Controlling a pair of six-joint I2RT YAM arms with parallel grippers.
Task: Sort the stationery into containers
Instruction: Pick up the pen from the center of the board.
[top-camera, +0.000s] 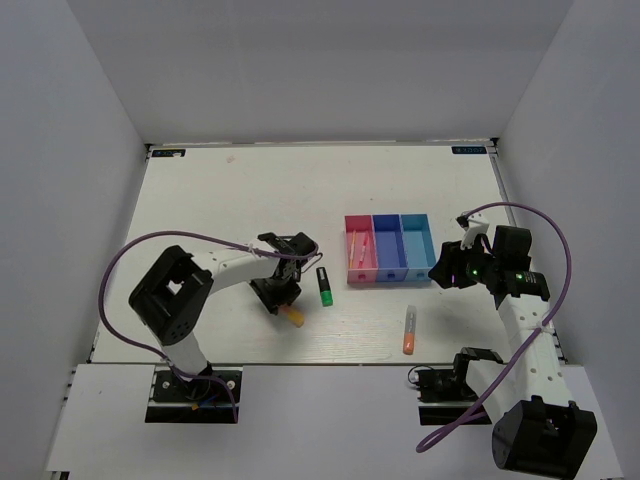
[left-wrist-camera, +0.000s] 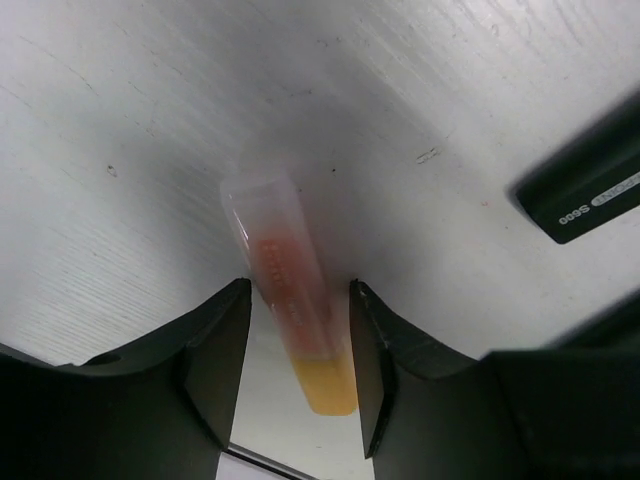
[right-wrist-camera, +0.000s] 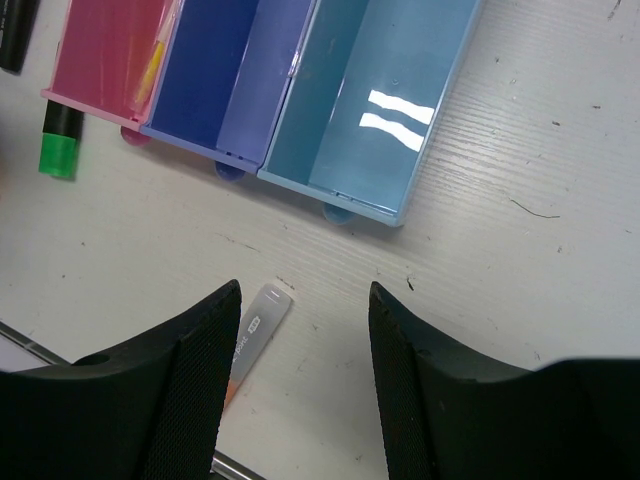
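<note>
An orange-pink marker (left-wrist-camera: 290, 300) lies on the table between the fingers of my left gripper (left-wrist-camera: 300, 295), which is open around it with a gap on the left side; from above, the marker's end (top-camera: 293, 317) sticks out near the gripper (top-camera: 278, 296). A black marker with a green cap (top-camera: 324, 286) lies just right of it. A grey-orange marker (top-camera: 410, 329) lies near the front edge, beside my right gripper's left finger (right-wrist-camera: 255, 325). My right gripper (top-camera: 442, 272) is open and empty, right of the pink (top-camera: 361, 272), dark blue (top-camera: 387, 270) and light blue (top-camera: 417, 268) bins.
The pink bin (right-wrist-camera: 95, 60) holds thin pink and yellow pens (right-wrist-camera: 150, 70); the dark blue (right-wrist-camera: 215, 70) and light blue (right-wrist-camera: 370, 110) bins look empty. A black marker body (left-wrist-camera: 585, 190) lies right of my left fingers. The table's front edge is close to both markers.
</note>
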